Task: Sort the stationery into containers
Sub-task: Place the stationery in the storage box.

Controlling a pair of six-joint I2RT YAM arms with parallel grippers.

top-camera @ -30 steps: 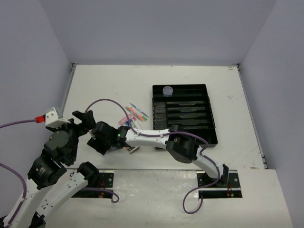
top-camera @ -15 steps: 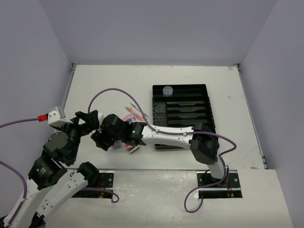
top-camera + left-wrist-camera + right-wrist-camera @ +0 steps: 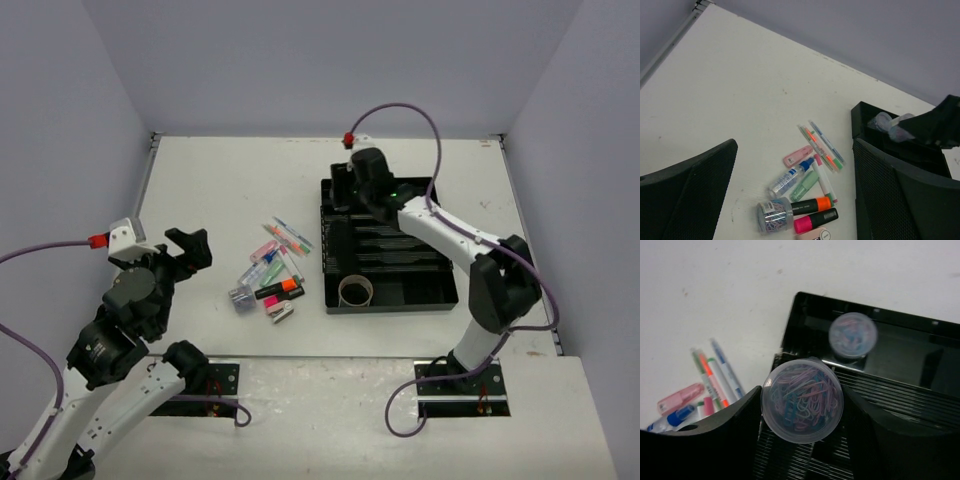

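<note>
Seen from the top, the black organiser tray lies on the desk. The right arm reaches over the tray's far left corner, and its jaws cannot be made out here. A tan tape roll stands in the tray's near left section. A cluster of loose stationery lies just left of the tray. The left jaws stand wide apart, well left of the tray.

In the left wrist view, the left jaws gape with nothing between them. Left of the tray lie thin pens, a blue-capped bottle, an orange highlighter, a pink highlighter and a loose tub of paper clips.

In the right wrist view, the right jaws are partly spread and clamped on a held tub of paper clips above the tray's far left part. A second tub sits in the tray's wide far section.
</note>
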